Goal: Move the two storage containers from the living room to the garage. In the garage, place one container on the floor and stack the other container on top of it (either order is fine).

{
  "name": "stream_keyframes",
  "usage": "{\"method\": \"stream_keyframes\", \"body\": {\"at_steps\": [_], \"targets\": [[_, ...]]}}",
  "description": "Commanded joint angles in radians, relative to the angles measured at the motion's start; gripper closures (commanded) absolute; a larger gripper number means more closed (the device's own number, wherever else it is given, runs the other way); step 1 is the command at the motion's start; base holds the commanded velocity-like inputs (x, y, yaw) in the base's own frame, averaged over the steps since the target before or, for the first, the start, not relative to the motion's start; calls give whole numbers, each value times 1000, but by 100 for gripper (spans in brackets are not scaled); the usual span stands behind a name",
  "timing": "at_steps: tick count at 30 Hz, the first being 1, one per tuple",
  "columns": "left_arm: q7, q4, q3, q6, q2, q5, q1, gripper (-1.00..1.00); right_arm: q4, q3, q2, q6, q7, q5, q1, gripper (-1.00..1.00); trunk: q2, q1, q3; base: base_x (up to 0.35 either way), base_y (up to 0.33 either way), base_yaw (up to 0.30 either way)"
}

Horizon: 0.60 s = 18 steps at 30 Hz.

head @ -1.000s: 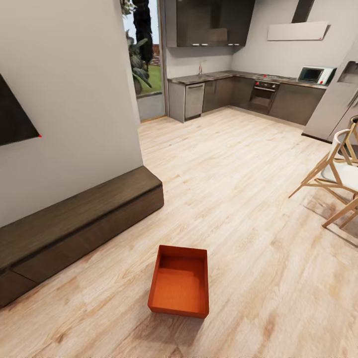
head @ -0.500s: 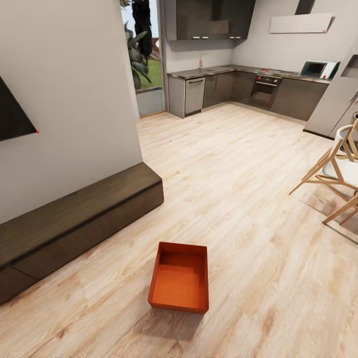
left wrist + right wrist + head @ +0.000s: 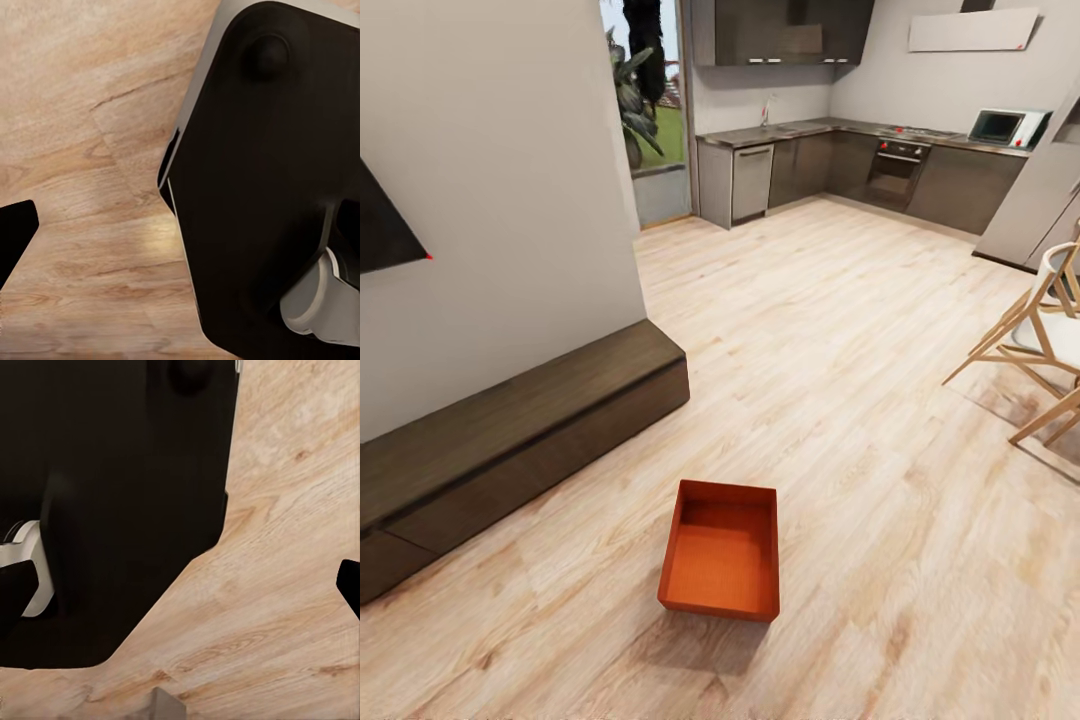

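One orange-red storage container (image 3: pixel 722 551) lies lidless and empty on the living room's light wood-plank floor, low in the head view and just right of the dark bench. In the right wrist view my right gripper (image 3: pixel 180 589) is open: its two dark fingertips (image 3: pixel 13 592) sit at opposite edges of the picture, over the plank floor and my own black base. My left gripper (image 3: pixel 180 232) shows one dark fingertip (image 3: pixel 13 236) far out at the edge, so it stands open, with nothing held. Both grippers are away from the container.
A long dark wooden bench (image 3: pixel 510 440) runs along the grey wall on the left. Wooden chairs (image 3: pixel 1040 350) stand at the right edge. A dark-cabinet kitchen (image 3: pixel 860 170) lies ahead, with a glass door (image 3: pixel 645 120) to a garden. My black base (image 3: pixel 262 187) is close under both wrists.
The whole head view has shifted slightly as the camera moved; the container sits a little higher in the picture. The container itself has not moved on the floor.
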Motion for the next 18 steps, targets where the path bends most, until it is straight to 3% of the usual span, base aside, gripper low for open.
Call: {"method": "stream_keyframes", "body": {"at_steps": [1, 18], "targets": [[1, 0, 7, -1, 0, 1, 0, -100, 3, 6, 0, -6, 3, 0, -1, -100, -1, 0, -3, 0, 0, 0], [1, 0, 7, -1, 0, 1, 0, -100, 3, 5, 0, -5, 2, -1, -1, -100, -1, 0, -30, 0, 0, 0]]}}
